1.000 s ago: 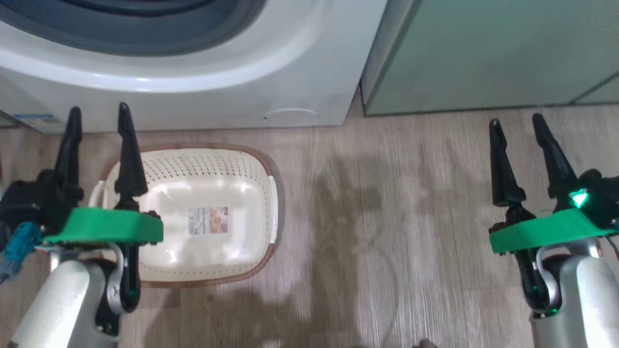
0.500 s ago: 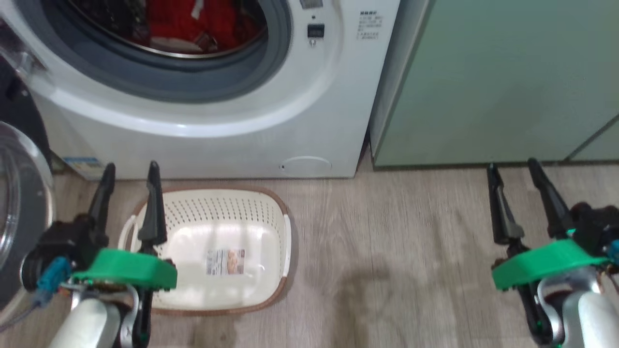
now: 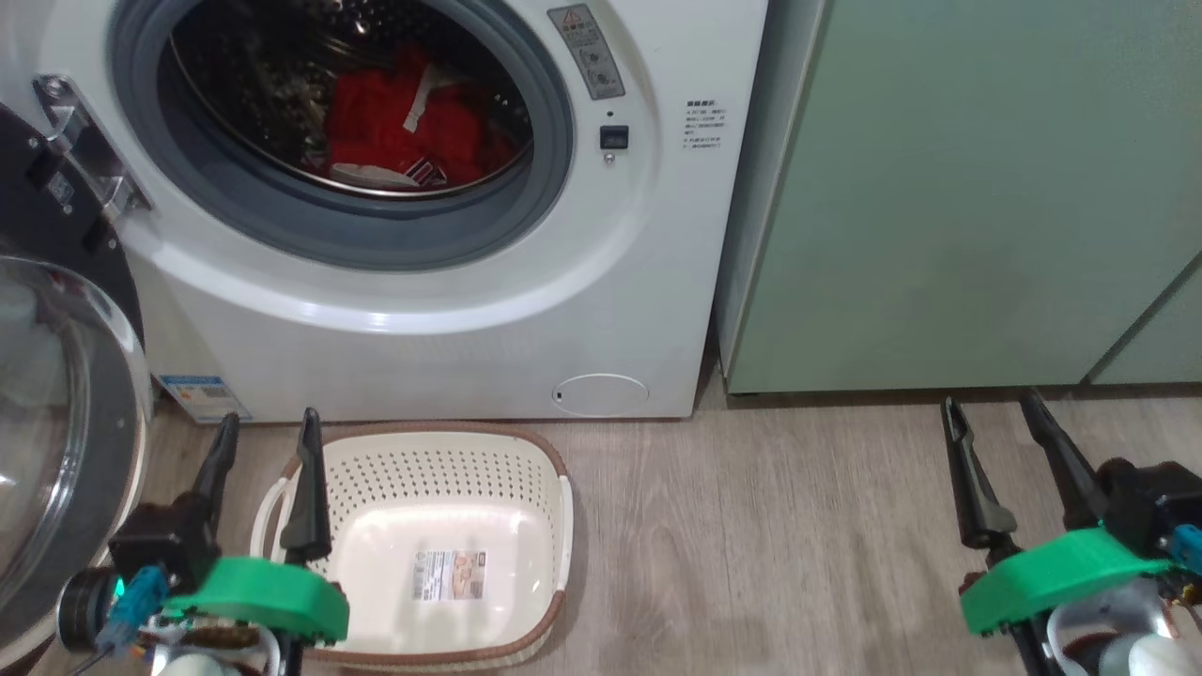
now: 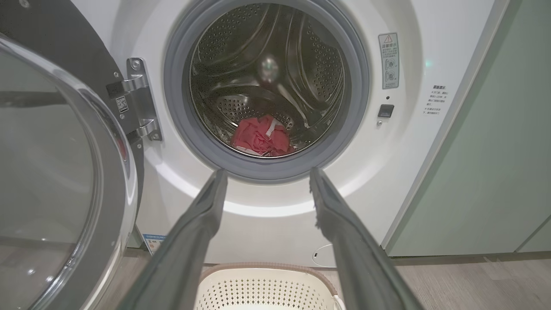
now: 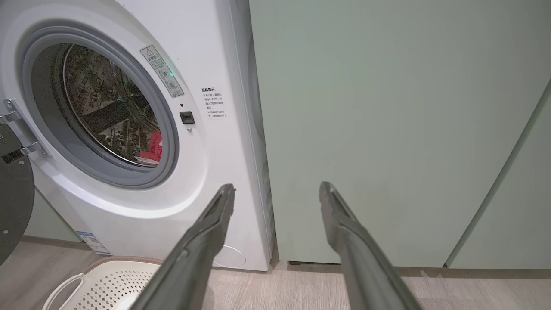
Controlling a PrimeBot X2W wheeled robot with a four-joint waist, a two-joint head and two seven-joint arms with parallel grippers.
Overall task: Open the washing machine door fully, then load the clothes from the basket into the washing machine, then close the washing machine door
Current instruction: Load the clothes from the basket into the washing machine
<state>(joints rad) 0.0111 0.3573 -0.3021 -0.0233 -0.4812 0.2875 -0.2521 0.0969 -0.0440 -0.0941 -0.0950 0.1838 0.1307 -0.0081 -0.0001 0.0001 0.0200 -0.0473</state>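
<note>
The white washing machine (image 3: 582,310) stands ahead with its door (image 3: 66,441) swung wide to the left. Red clothes (image 3: 404,127) lie inside the steel drum, also seen as clothes (image 4: 260,137) in the left wrist view. The cream basket (image 3: 535,469) sits on the floor before the machine with nothing in it but its label. My left gripper (image 3: 268,437) is open over the basket's left rim. My right gripper (image 3: 993,422) is open above the floor at the right, holding nothing. The right wrist view has the machine (image 5: 206,172) and basket (image 5: 103,282) at its left.
Pale green cabinets (image 3: 958,188) stand right of the machine. A wood-look floor (image 3: 770,545) stretches between basket and right gripper. The open door's glass bulges out at the far left, close beside my left arm.
The head camera has tilted up: the drum opening, the clothes inside and the open door have come into view. Both grippers stay open and sit lower in the picture.
</note>
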